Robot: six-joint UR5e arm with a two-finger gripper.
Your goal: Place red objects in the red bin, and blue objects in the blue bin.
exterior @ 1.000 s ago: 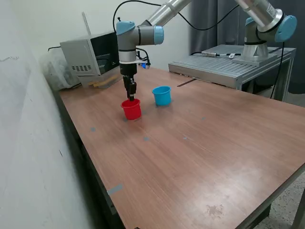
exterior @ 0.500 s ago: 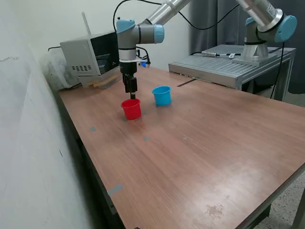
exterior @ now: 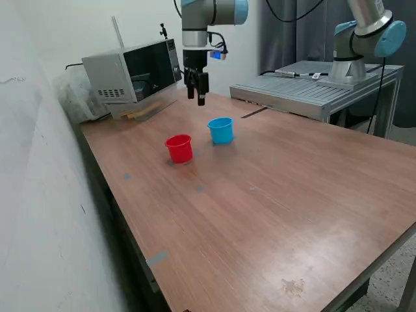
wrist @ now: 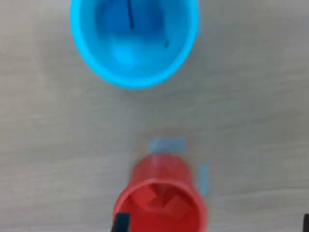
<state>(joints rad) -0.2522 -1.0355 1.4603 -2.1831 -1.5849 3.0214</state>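
The tabletop [exterior: 273,195] is smooth wood-grain laminate with a soft sheen. The red bin [exterior: 179,148] and blue bin [exterior: 221,130] look like smooth, slightly glossy plastic.

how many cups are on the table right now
2. The red cup stands on the table, and the blue cup stands apart from it, toward the exterior view's right. Only the open cups on the table look able to hide anything.

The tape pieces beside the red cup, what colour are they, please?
Light blue tape pieces, clearest in the wrist view.
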